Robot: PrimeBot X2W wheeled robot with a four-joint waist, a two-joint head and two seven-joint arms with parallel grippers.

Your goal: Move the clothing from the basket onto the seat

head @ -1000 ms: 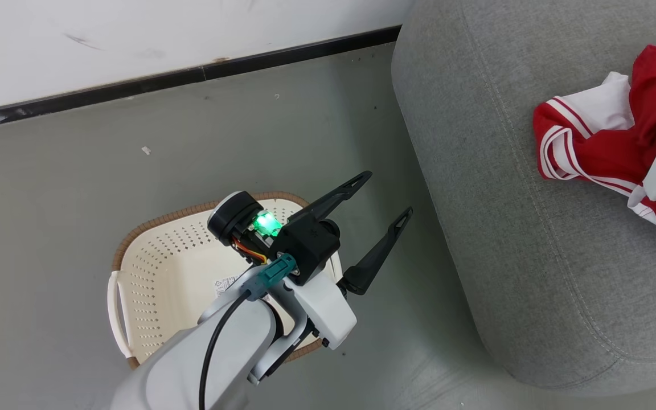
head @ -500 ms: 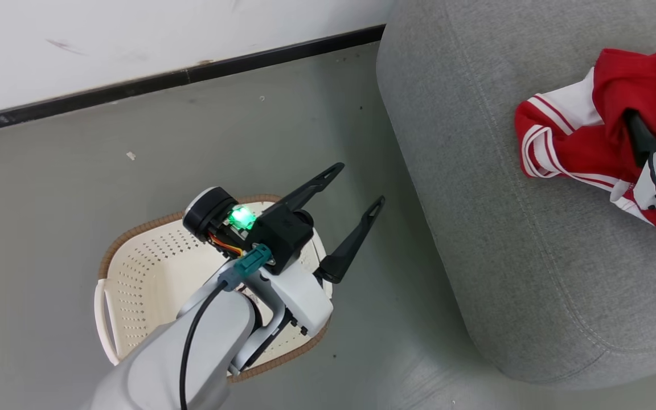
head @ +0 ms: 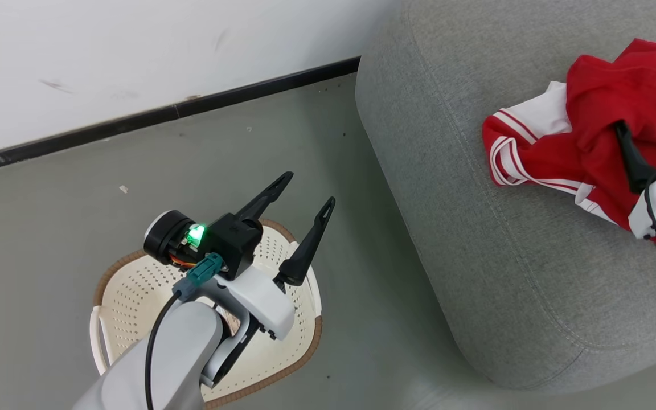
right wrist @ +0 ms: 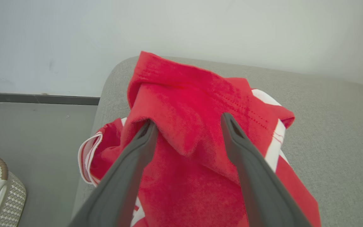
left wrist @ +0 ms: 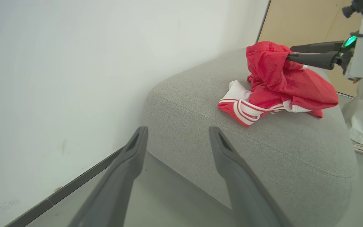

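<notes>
Right gripper (right wrist: 188, 121) fingers are spread apart with nothing clamped; a fold of the soft bright red clothing with white stripes (right wrist: 181, 104) is draped over one fingertip (right wrist: 146, 132) and bunched between the two. The clothing is piled on top of the large grey woven-fabric sofa seat (head: 476, 256), near its rounded end. Left gripper (head: 310, 188) is likewise held wide apart and empty, above the cream-white perforated plastic basket with brown rim (head: 305, 356), in whose visible part no clothing is seen. Transfer is judged near complete. Caution: if the right arm is withdrawn while the fold is hooked on the fingertip, the clothing could be dragged toward the seat edge or lifted off it; a clean release is to be confirmed first.
</notes>
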